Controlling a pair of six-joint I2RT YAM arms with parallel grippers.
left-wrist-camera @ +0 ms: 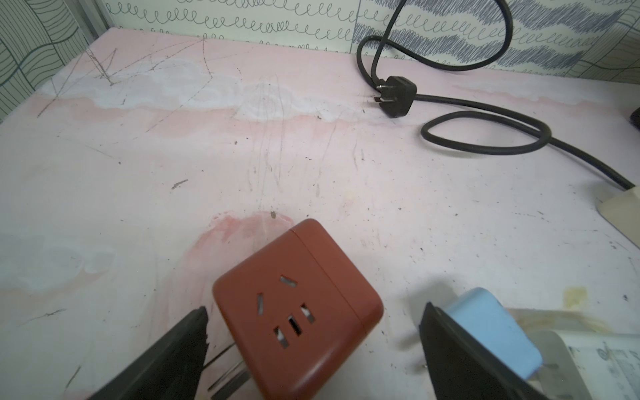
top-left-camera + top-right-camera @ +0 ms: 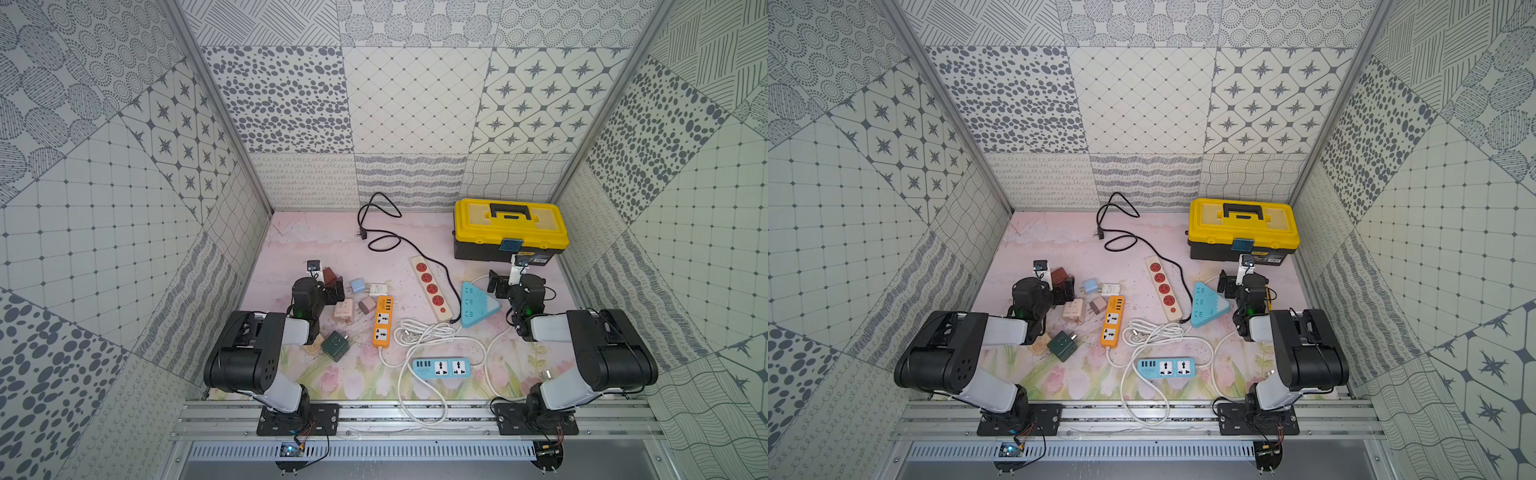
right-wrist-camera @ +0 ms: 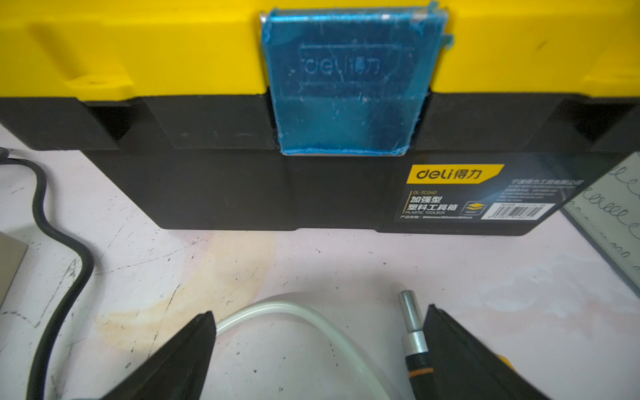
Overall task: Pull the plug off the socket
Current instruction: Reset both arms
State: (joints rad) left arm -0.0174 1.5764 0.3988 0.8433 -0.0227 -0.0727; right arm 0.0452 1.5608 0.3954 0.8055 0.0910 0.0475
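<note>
Left pincer [image 1: 316, 310] and right pincer [image 3: 320, 310] gape apart; four power strips [image 2: 382, 322] [image 2: 431, 287] [image 2: 478, 305] [image 2: 441, 368], one toolbox [image 2: 511, 228]

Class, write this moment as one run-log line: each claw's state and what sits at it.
left claw: open, straddling red cube adapter, no grip | right claw: open, above white cable, facing toolbox

The red cube plug [image 1: 298, 311] runs off the picture's edge; its metal pins hide partly behind the left claw [image 1: 316, 310]; the blue plug [image 1: 491, 332] is half hidden too; the screwdriver [image 3: 408, 311] handle hides behind the right claw [image 3: 320, 310]; the yellow toolbox [image 3: 173, 52] top is cut off.
</note>
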